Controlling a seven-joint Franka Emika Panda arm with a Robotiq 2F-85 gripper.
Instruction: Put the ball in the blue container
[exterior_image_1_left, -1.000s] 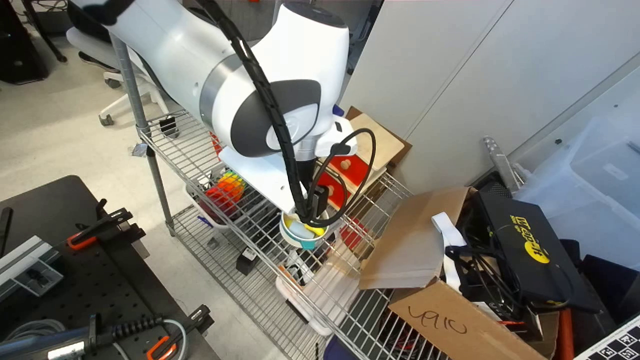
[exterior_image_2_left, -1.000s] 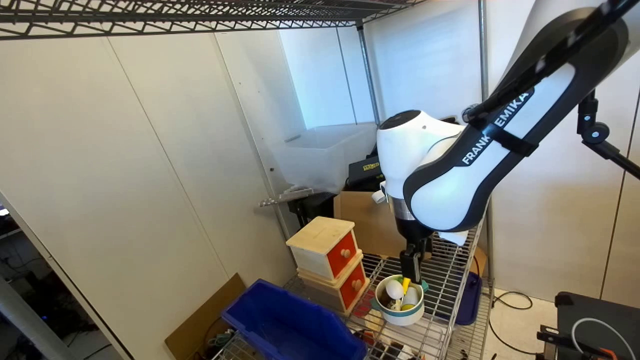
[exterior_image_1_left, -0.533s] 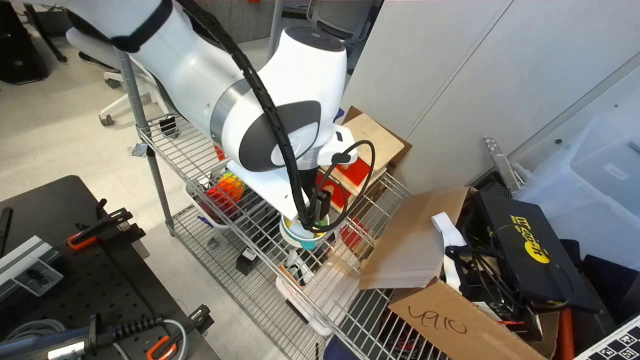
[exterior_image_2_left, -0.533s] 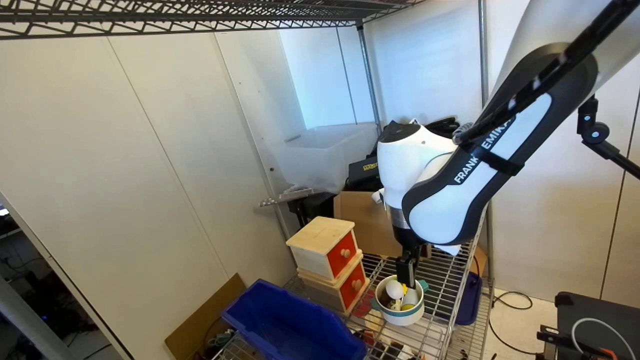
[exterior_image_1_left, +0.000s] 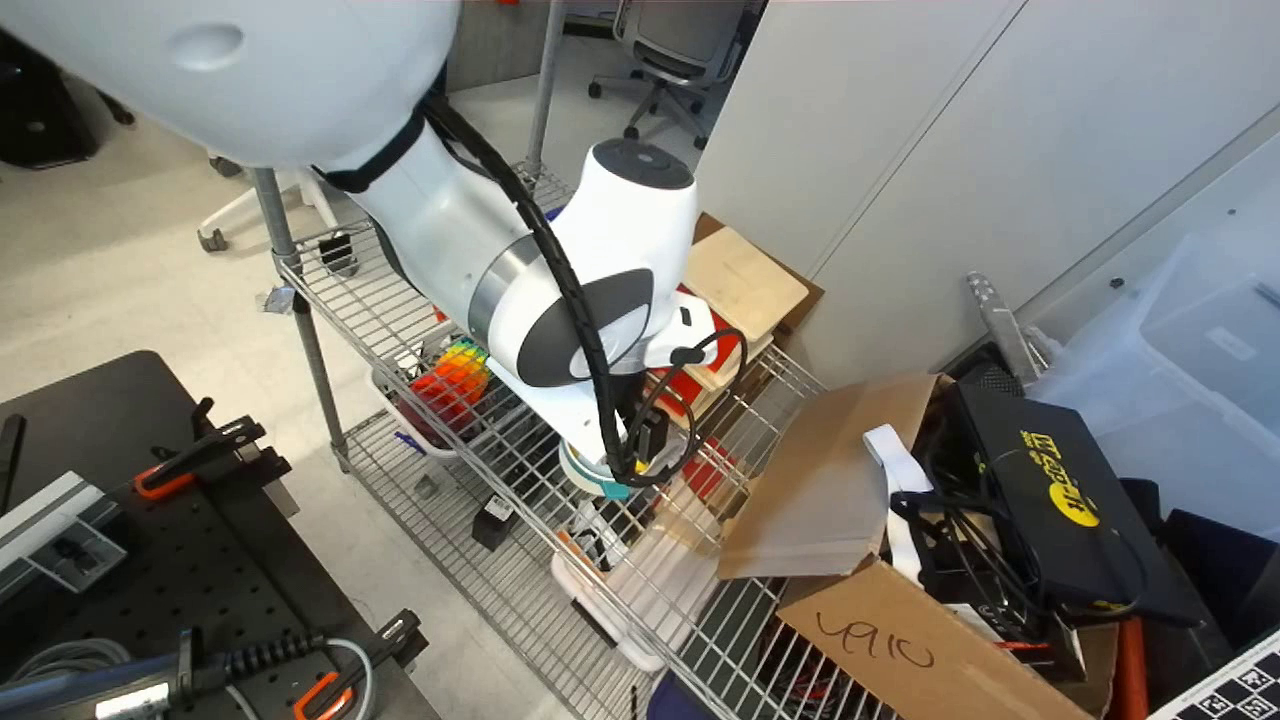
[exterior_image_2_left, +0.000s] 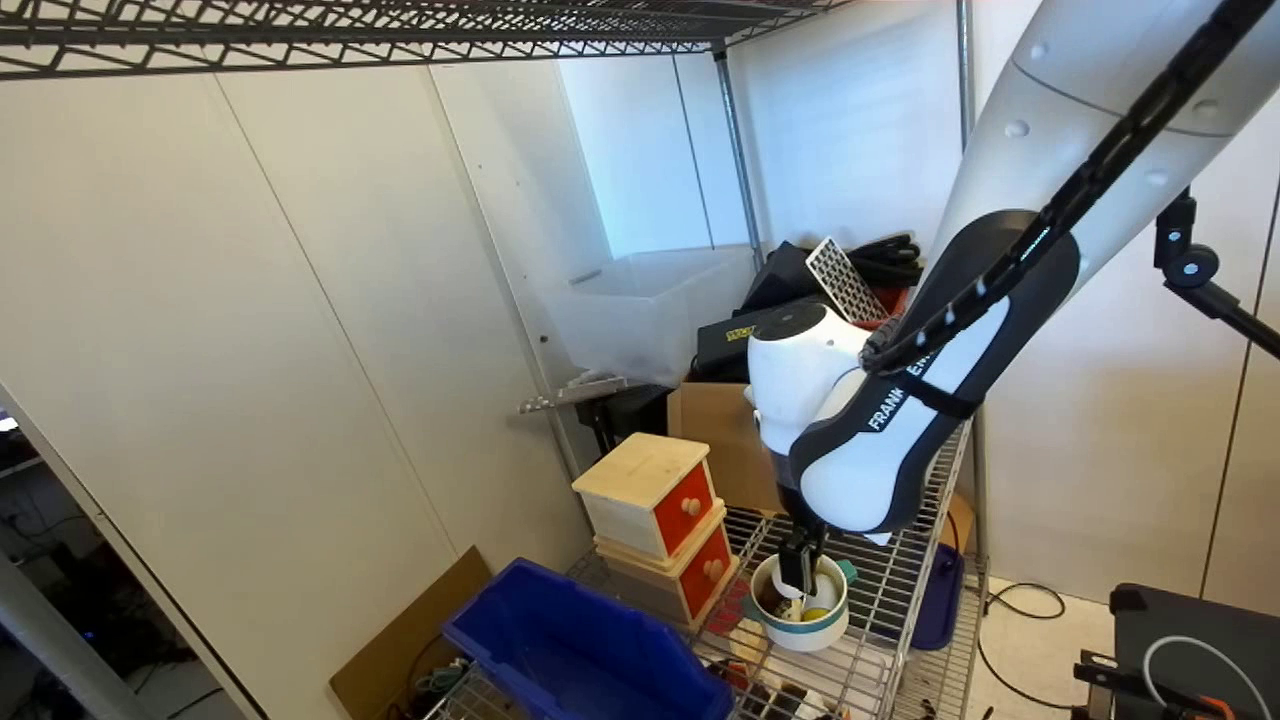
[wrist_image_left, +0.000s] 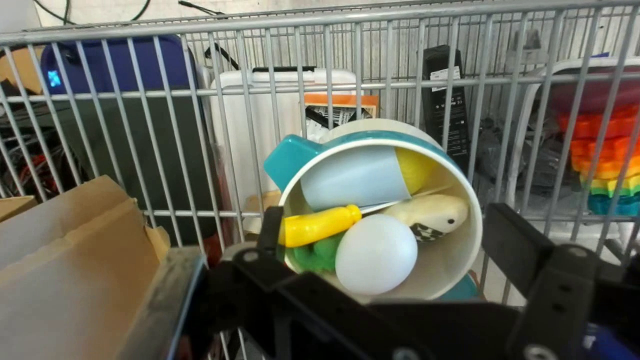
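While my gripper hangs pointing down over the two-handled pot, its fingers stand wide apart, with nothing gripped. And there's my ball, smooth and white, lying inside the pot in the wrist view, framed in the gap between those fingers and clear of both! Whether the fingertips dip below the rim, I cannot tell. It has close company in there: a yellow handle just beside the ball, a green piece showing under that handle, a cream fish figure with a black dot for an eye, and a pale blue cylinder with a yellow object at its end.

Across to the deep-blue storage bin in an exterior view: upright, open-topped, on the wire shelf, apart from the pot. The stacked wooden drawer boxes, red fronts and round knobs, stand near both. I've got the cardboard box in both exterior views, a black case with yellow lettering sitting in it, and a black cable running down my arm.
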